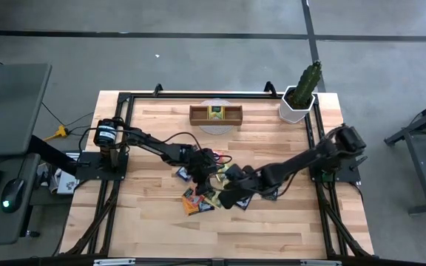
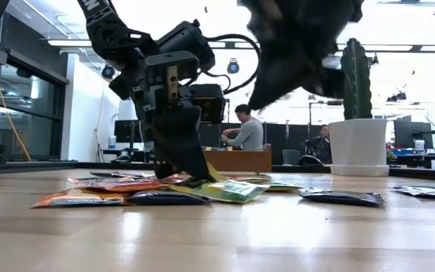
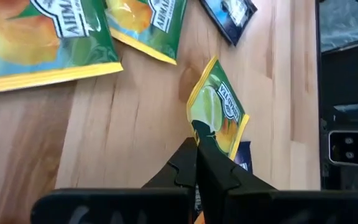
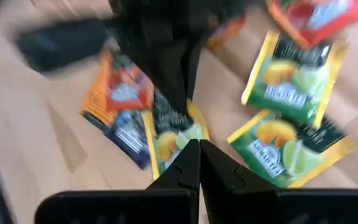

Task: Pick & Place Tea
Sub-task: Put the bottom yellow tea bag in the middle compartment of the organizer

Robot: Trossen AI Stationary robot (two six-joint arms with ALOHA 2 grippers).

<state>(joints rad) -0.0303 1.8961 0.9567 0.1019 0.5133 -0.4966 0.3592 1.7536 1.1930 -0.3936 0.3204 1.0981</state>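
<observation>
The surface (image 1: pixel 272 229) carries the wooden tray (image 1: pixel 215 114) at its far edge and the scattered tea sachets (image 1: pixel 198 201) at centre. The left gripper (image 3: pixel 197 146) has its fingers fully closed on the edge of one yellow-green sachet (image 3: pixel 219 112), which extends directly ahead of the fingertips. The right gripper (image 4: pixel 199 152) hovers beside the pile, fingers closed and empty. The tray lies far of both; the left arm is nearer.

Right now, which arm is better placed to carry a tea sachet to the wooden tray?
Left. The left gripper is shut on a yellow-green foil sachet; the right gripper is shut on nothing.
</observation>
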